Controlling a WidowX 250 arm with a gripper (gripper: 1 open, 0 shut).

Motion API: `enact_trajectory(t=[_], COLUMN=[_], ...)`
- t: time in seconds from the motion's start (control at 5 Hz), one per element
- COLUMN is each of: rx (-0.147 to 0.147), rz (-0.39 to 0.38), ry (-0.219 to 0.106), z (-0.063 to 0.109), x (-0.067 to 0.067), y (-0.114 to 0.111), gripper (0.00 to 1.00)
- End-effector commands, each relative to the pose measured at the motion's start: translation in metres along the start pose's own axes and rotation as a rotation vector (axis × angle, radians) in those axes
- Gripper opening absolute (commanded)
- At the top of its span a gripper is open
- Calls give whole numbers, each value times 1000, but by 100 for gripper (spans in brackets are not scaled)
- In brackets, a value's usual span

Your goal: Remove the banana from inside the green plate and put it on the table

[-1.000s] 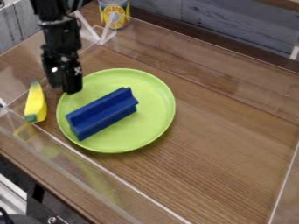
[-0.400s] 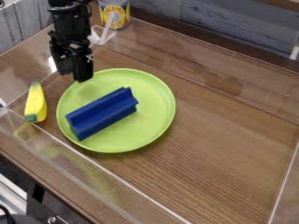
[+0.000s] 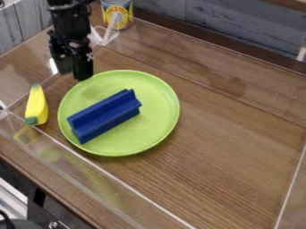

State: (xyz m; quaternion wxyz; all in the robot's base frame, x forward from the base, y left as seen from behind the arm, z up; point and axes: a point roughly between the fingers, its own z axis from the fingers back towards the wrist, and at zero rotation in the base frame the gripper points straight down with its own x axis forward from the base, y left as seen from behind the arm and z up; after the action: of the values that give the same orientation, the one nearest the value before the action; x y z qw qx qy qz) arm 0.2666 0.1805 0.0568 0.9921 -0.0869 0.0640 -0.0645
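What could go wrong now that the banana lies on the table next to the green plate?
1. The banana rests close to the table's near-left edge strip; a nudge might push it against it.
2. The open gripper hangs just above the green plate's rim, so a low move could knock the plate or the blue ridged block.

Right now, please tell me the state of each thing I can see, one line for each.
banana: lying on the table, left of the plate, out of it, not held.
green plate: flat on the table, holding only the blue block.
blue block: lying inside the plate.
gripper: jaws open, empty, above the plate's far-left rim.
yellow can: upright at the back.
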Motion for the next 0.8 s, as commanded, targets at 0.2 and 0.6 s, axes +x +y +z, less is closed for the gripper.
enact_trajectory(t=[0.2,0.6], rx=[36,28], rz=[-23,-31], ry=[-41,-32], z=[21,5], x=[21,36], y=[-1,0], gripper=[0,100])
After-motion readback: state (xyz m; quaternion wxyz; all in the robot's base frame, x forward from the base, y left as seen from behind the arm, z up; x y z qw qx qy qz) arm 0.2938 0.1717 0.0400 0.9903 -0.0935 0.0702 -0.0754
